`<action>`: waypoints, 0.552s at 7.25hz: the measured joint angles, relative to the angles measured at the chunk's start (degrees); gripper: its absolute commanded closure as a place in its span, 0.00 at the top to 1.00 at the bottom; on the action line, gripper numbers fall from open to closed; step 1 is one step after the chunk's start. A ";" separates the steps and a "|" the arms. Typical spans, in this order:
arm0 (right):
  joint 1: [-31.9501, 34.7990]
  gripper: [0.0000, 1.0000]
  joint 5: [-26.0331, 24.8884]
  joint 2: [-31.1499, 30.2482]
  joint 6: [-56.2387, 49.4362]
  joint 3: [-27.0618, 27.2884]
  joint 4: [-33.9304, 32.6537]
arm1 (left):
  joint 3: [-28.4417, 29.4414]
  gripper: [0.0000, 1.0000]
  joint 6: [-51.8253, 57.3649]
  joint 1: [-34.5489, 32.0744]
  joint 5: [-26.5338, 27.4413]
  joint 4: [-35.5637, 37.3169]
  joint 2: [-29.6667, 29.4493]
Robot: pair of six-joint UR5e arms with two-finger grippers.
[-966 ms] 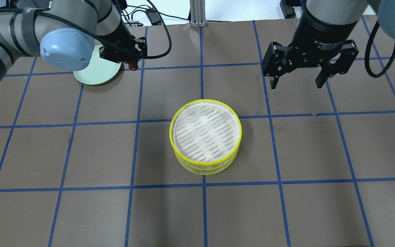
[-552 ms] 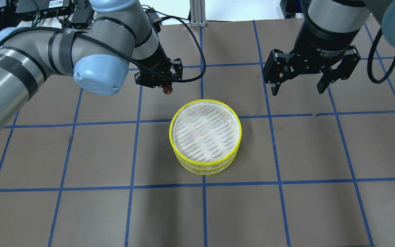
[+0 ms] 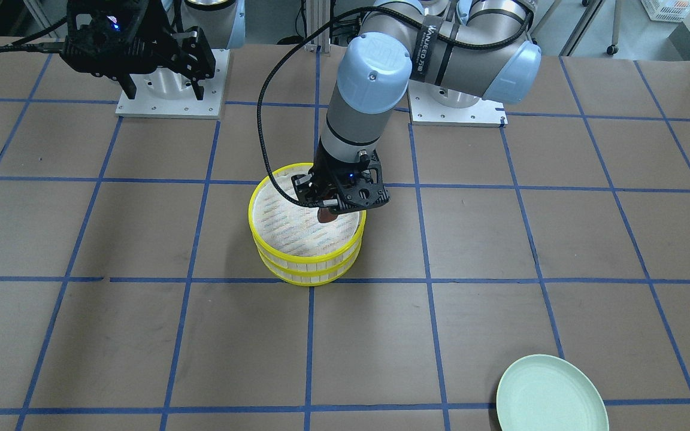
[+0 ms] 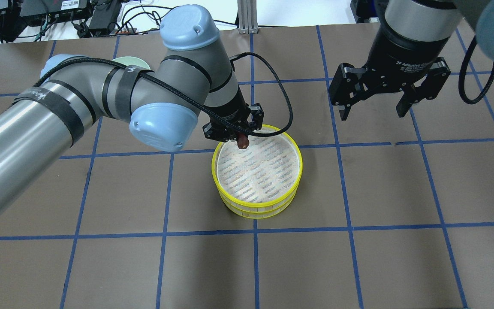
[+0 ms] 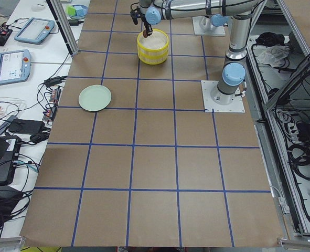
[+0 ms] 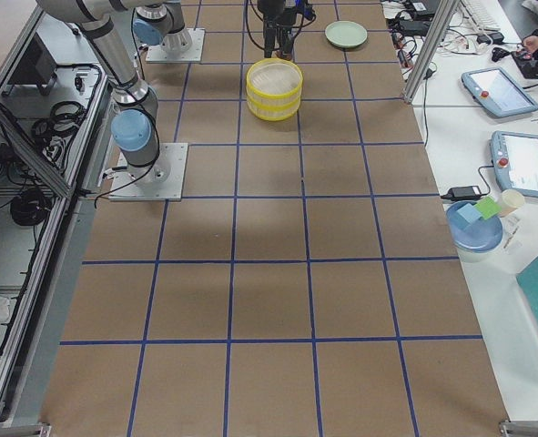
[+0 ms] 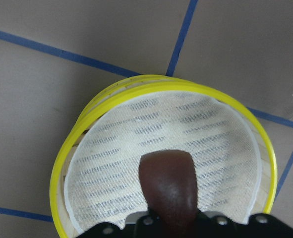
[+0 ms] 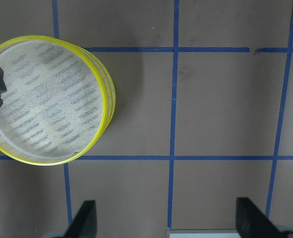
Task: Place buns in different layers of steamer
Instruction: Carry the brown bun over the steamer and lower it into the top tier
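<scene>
Left tool (image 4: 241, 137) with brown bun (image 4: 242, 141) now over steamer (image 4: 272, 201) edge

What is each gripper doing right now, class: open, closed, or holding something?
Left gripper: closed, holding the dark brown bun over the steamer.
Right gripper: open, empty.

My left gripper (image 4: 240, 137) points down mid-table, pinching the brown bun (image 7: 168, 186); my right gripper (image 4: 372, 113) hangs far right, jaws spread wide.
</scene>
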 measured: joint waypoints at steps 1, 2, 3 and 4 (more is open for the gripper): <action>-0.03 0.85 -0.02 0.00 0.00 0.00 -0.02 | -0.74 1.00 -0.20 -0.59 0.06 -0.06 0.07; -0.04 0.86 0.08 0.01 0.01 0.03 -0.71 | -1.09 1.00 -0.23 -0.87 0.24 -0.15 0.10; -0.02 0.88 0.18 0.11 0.03 0.27 -3.53 | -1.23 1.00 -0.23 -0.96 0.44 -0.32 0.08; 0.00 0.99 0.16 0.20 0.03 0.79 -7.10 | -1.18 1.00 -0.23 -0.99 0.54 -0.45 0.05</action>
